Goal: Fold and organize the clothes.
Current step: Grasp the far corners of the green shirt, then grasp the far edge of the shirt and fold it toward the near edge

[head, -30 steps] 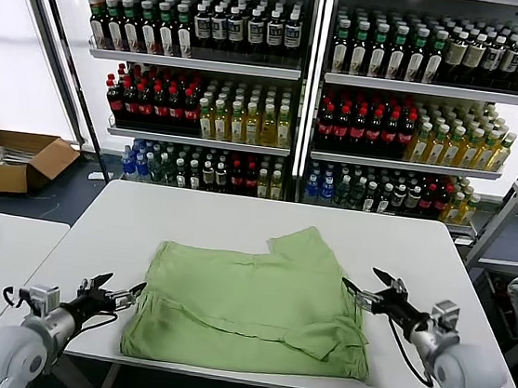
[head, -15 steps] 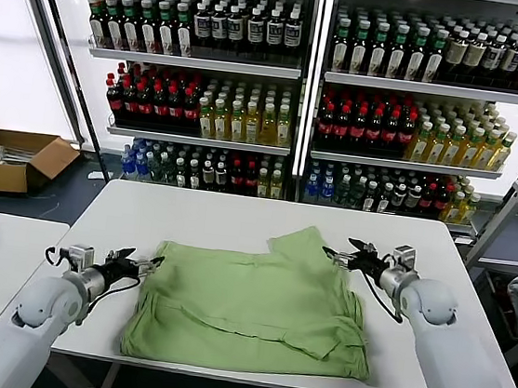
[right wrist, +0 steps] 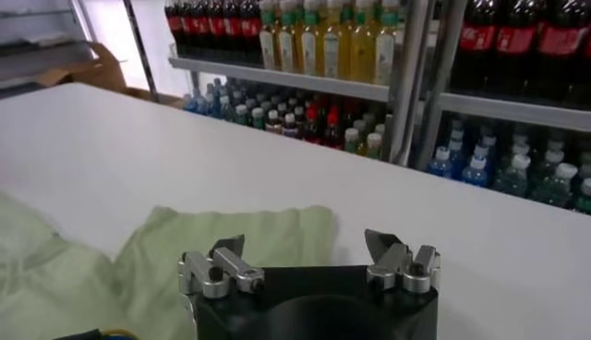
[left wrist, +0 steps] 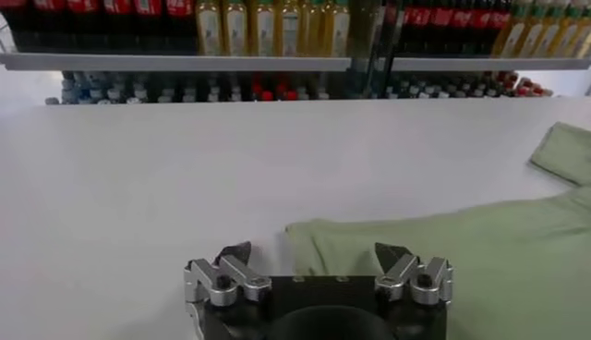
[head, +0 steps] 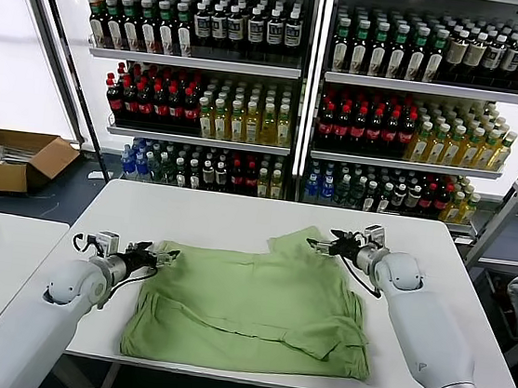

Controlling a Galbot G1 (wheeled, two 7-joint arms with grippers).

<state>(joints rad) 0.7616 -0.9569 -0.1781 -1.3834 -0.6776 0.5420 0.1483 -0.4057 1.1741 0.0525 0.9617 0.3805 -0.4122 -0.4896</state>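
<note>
Both arms are being swung inward and toward the far side compared with a second ago: the left claw [head: 163, 256] is now being parked at the shirt's far-left corner, and the right claw [head: 320, 245] is being brought up to the sleeve that's poking out toward the shelves. Neither claw is gripping anything yet. The left one is being held wide apart with the shirt's corner sitting right between its tips in the left wrist view, and the right one is also being held spread, just over the sleeve's end.

The shirt [head: 256, 301] is being left spread in the middle of the white bench [head: 192, 210], already partly folded, with a doubled-over flap along the near-right edge.

For doing this step well, it looks like each claw should be lowered until the lower tip is sliding under the cloth edge, then pinched on one layer only. The sleeve should probably be grabbed at its hem, so it's being carried over flat rather than bunched. Both corners are best lifted together, or the fabric is going to be dragged crooked.

Material-wise, it's soft, thin, light green fabric, being creased easily and lying limp. The bench top is smooth and matte, so the cloth may be pushed along instead of picked up.
</note>
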